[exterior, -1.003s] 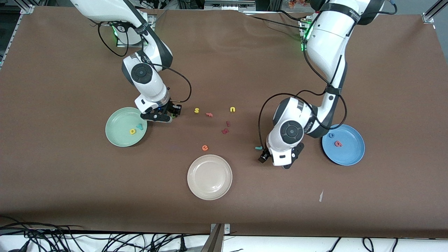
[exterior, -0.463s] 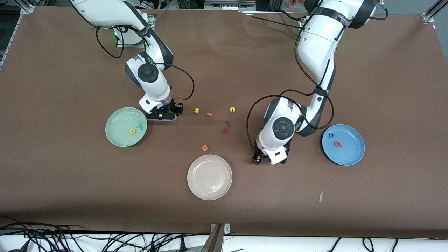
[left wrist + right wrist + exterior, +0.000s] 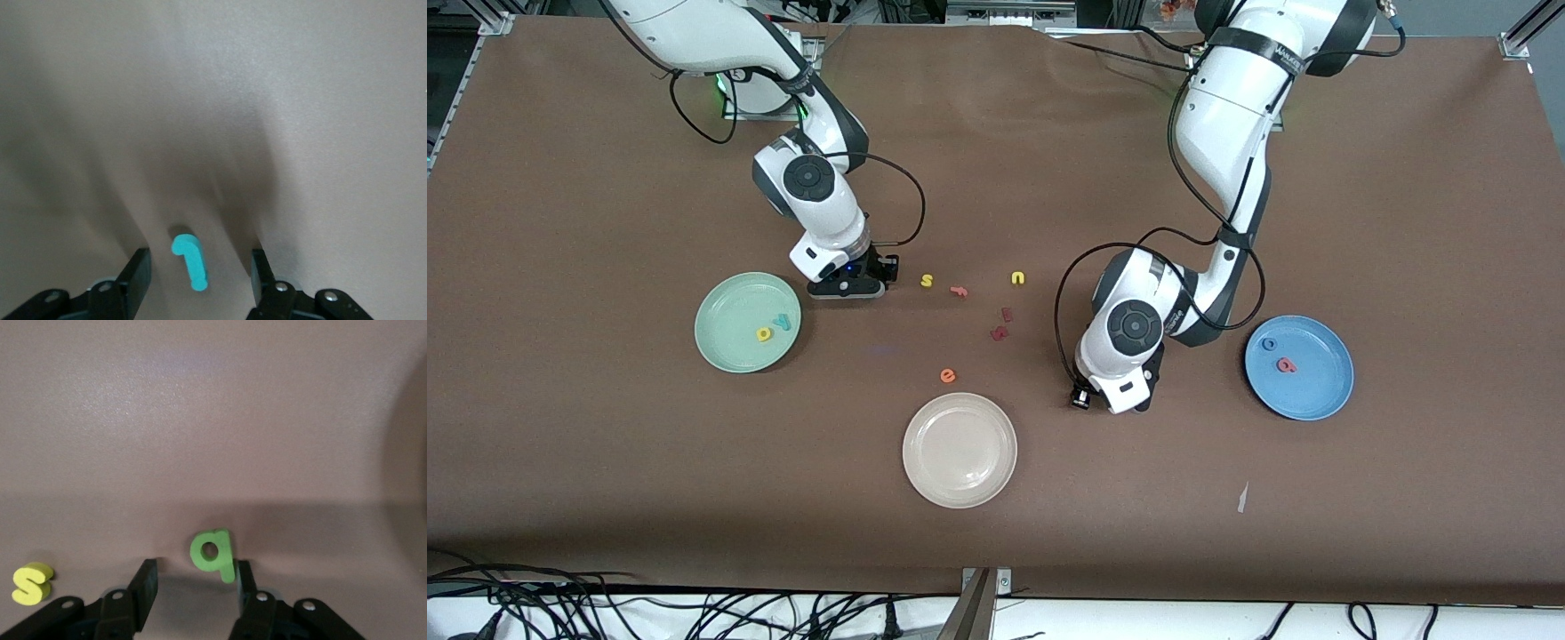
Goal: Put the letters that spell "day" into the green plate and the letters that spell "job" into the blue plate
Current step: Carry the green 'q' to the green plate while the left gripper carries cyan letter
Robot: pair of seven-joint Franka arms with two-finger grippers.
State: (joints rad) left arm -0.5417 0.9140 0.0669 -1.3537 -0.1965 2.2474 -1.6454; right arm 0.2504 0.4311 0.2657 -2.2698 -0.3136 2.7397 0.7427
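Your left gripper sits low on the table between the beige plate and the blue plate, jaws apart astride the teal j, not touching. Blue o and salmon b lie in the blue plate. Yellow a and teal y lie in the green plate. Your right gripper, just beside that plate, has jaws apart; one finger touches the green d.

Both grippers low at the table: left gripper, right gripper, fingers apart
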